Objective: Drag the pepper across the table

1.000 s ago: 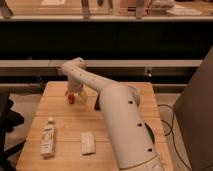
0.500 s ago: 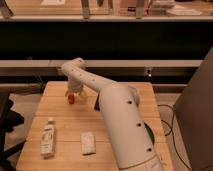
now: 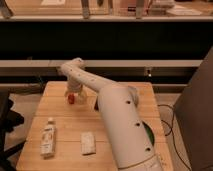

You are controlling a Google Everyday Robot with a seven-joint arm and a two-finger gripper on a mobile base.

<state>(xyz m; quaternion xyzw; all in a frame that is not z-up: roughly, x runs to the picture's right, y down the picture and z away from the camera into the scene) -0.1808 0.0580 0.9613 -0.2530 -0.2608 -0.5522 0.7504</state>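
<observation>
Camera view, one frame, looking down over the robot's own arm onto the table.

Items counted:
- One table, light wooden planks, roughly square, its far edge running in front of a dark shelf unit.
- One pepper, small and orange-red, lying on the far left part of the tabletop, near the far edge and set in from the left edge.
- One gripper, at the end of the white arm, lowered to the tabletop right at the pepper. The fingers stand apart and are not clamped on the pepper.
- One bottle, pale with a white cap, lying flat near the front left corner, cap end pointing away from the viewer.
- One small pale rectangular block, lying flat near the front edge, just right of the bottle and apart from it.
- One black chair, partly visible off the table's left side.

Edges and room: bare planks lie between the pepper and the two front items. The arm's broad white link hides most of the table's right half. A strip of bare wood shows to the right of the pepper, behind the arm, out to the far right corner.
</observation>
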